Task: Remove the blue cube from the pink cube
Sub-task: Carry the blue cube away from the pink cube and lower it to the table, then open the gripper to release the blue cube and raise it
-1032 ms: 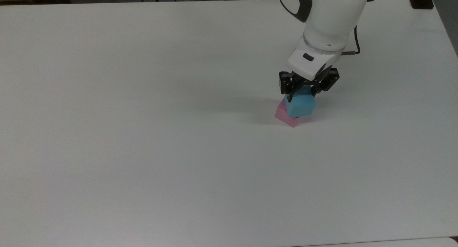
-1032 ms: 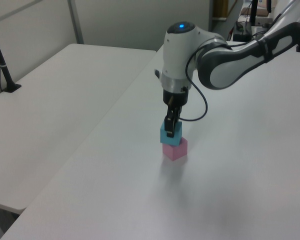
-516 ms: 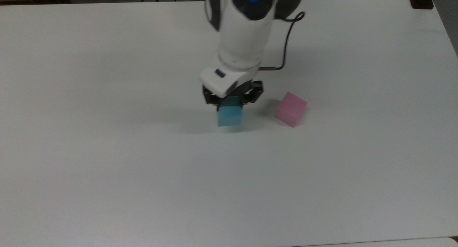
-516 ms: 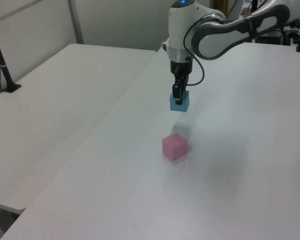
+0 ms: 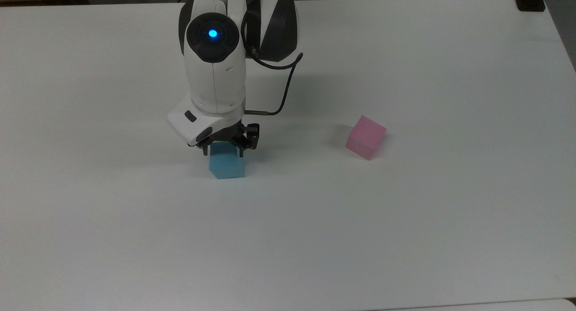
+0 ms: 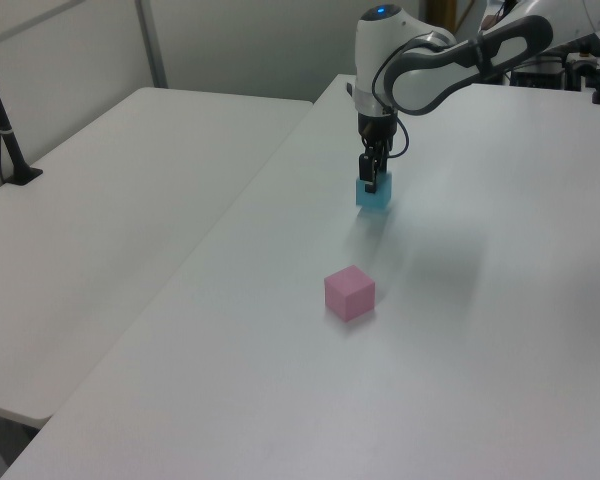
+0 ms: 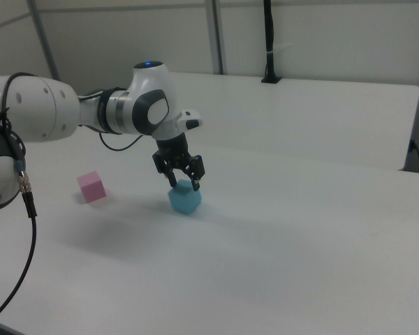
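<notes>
The blue cube (image 5: 226, 165) sits on the white table (image 5: 288, 239), left of centre in the top view. My gripper (image 5: 223, 150) hangs straight over it, open, with its fingertips spread on either side of the cube's upper edge. The same cube (image 7: 185, 198) and gripper (image 7: 185, 183) appear in the right view, and the cube (image 6: 373, 194) and gripper (image 6: 371, 180) in the left view. The pink cube (image 5: 366, 137) stands alone on the table, well off to the top view's right, with nothing on top of it. It is also visible as the pink cube (image 6: 349, 292) and the pink cube (image 7: 91, 187).
A second white table (image 6: 110, 190) adjoins on the left view's left, with a black post (image 6: 2, 120) clamped to it. A black cable (image 5: 281, 99) loops from my wrist. A dark mount (image 5: 531, 0) sits at the top view's far right corner.
The blue cube left the pink cube's top, travelled to the top view's left in my gripper and came down onto the table. My fingers have since spread apart.
</notes>
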`<state>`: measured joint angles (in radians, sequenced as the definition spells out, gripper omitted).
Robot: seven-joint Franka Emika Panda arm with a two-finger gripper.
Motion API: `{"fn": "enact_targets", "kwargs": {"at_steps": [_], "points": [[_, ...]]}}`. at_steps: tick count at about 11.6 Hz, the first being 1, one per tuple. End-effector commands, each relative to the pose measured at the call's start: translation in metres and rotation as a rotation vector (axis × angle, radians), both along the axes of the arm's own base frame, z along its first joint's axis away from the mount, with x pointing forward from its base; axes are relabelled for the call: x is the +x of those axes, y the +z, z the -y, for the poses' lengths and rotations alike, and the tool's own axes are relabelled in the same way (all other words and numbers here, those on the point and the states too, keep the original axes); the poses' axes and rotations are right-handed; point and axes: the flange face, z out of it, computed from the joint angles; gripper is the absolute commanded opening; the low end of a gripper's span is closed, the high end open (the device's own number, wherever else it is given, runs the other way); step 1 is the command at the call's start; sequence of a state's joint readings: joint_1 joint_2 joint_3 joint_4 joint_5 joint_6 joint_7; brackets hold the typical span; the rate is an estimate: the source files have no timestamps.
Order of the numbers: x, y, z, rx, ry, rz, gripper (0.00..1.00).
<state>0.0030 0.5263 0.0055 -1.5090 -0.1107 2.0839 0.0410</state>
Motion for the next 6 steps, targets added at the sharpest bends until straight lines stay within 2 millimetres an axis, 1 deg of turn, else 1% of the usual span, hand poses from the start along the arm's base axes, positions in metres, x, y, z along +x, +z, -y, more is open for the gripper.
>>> {"fn": "enact_targets", "kwargs": {"at_steps": [1, 2, 3, 4, 6], "points": [[-0.004, 0.02, -0.006, -0.008, 0.015, 0.025, 1.0], [-0.009, 0.042, -0.005, -0.009, 0.01, 0.033, 1.0], [-0.018, 0.071, -0.005, -0.012, 0.006, 0.026, 1.0], [-0.032, 0.103, -0.006, -0.016, -0.001, 0.007, 1.0], [-0.072, 0.165, -0.006, -0.018, -0.012, -0.054, 1.0]]}}
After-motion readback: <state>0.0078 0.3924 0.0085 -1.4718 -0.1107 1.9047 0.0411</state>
